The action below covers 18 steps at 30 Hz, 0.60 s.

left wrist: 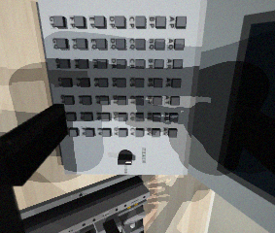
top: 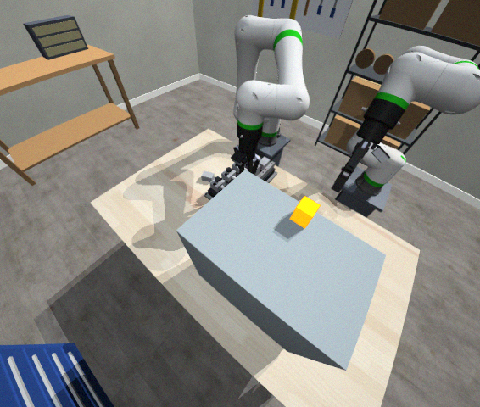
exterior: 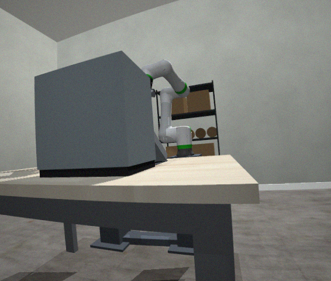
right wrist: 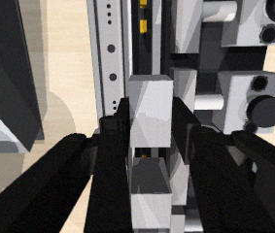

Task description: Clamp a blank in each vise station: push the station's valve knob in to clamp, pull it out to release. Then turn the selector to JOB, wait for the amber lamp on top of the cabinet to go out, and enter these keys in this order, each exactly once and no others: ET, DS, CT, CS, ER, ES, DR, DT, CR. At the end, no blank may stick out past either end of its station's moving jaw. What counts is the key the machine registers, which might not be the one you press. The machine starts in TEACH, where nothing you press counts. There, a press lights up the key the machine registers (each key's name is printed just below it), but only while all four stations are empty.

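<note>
My right gripper (top: 250, 168) (right wrist: 150, 112) is shut on a grey blank (right wrist: 150, 114), held at the vise row between the long rail (right wrist: 111, 63) and a moving jaw (right wrist: 184, 89). Another blank (right wrist: 151, 210) stands in line below it in the right wrist view. Black round knobs (right wrist: 265, 112) sit on the station blocks. A loose blank (top: 207, 175) lies on the table. My left gripper (top: 342, 180) is open and empty; one finger shows beside the key panel in the left wrist view. The keys (left wrist: 120, 64) look unlit. The selector (left wrist: 124, 156) has TEACH printed beside it. The lamp (top: 305, 212) glows amber.
The large grey cabinet (top: 275, 263) (exterior: 83, 120) stands on the wooden table (top: 113, 203) (exterior: 204, 172) and hides the key panel from the top and exterior views. A dark screen (left wrist: 263, 97) stands beside the keys. The vise row (left wrist: 88, 209) lies close beyond the panel's selector end.
</note>
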Motion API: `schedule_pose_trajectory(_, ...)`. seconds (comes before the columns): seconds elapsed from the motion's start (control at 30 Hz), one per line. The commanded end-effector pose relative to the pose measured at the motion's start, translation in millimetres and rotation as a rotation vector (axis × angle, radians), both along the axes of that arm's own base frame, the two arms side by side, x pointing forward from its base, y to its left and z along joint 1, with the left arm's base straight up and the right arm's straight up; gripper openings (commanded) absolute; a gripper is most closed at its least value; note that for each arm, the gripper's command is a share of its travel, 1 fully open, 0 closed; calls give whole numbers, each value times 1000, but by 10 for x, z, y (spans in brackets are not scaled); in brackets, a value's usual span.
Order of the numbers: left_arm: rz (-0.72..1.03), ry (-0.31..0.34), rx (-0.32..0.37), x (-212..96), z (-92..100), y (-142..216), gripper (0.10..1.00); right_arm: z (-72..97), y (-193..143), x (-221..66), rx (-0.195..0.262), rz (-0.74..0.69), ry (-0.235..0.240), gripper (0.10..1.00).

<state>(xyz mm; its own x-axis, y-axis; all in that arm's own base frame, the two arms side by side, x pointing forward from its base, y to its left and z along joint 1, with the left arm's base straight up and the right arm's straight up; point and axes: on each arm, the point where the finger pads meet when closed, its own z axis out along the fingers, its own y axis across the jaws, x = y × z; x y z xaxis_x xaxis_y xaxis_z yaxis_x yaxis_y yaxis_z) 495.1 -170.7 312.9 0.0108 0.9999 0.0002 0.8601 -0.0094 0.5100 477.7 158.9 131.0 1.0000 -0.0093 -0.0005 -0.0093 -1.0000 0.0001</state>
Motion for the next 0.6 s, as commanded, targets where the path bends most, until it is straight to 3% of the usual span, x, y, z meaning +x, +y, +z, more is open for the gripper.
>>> schedule_pose_trajectory(0.0, 0, -2, -1, 3, 10, -2, 1000, 6, 1, 5, 0, 0, -2, 99)
schedule_pose_trajectory(0.07, 0, -2, -1, 3, 10, -2, 1000, 6, 1, 5, 0, 0, -2, 99)
schedule_pose_trajectory(0.1, 0, -2, -1, 3, 10, -2, 1000, 6, 1, 5, 0, 0, -2, 460)
schedule_pose_trajectory(0.3, 0, -2, -1, 3, 10, -2, 1000, 56, 1, 5, 0, 0, -2, 460)
schedule_pose_trajectory(0.33, 0, -2, -1, 3, 10, -2, 1000, 300, 1, 5, 0, 0, -2, 460)
schedule_pose_trajectory(0.37, 0, -2, -1, 3, 10, -2, 1000, 676, 0, 4, 0, 0, -2, 460)
schedule_pose_trajectory(0.53, 0, -2, -1, 3, 10, -2, 1000, 1243, 0, 4, 0, 0, -2, 460)
schedule_pose_trajectory(0.57, 0, -2, -1, 3, 10, -2, 1000, 1243, 0, 4, 0, 0, -2, 460)
